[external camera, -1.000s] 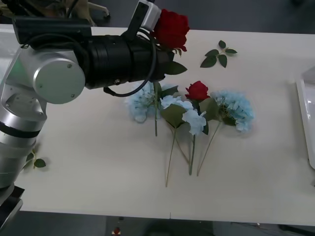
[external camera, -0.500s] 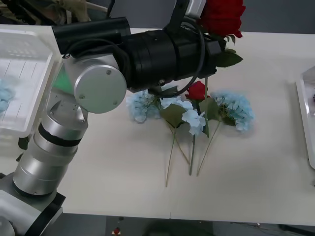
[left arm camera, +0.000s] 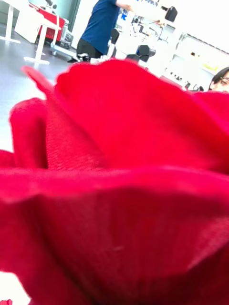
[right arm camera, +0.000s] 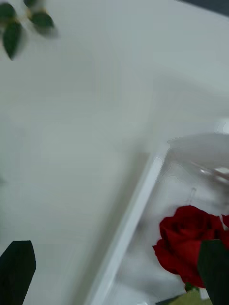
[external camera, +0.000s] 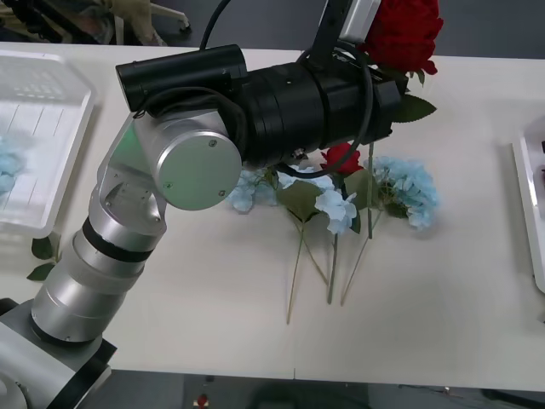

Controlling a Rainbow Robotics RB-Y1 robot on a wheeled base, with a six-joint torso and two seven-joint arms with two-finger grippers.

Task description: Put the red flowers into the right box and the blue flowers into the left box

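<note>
The rose (left arm camera: 124, 190) has woven cloth petals, matt and a little rough. The left arm (external camera: 183, 170) is brushed silver metal with glossy black parts. The left box (external camera: 51, 128) is translucent white plastic, ribbed. The table (external camera: 213, 281) is smooth and matt.

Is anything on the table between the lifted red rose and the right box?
Nothing visible blocks it. The left gripper holds the rose up above the table; bare tabletop lies between it and the right box. The blue flowers lie lower, nearer the robot.
</note>
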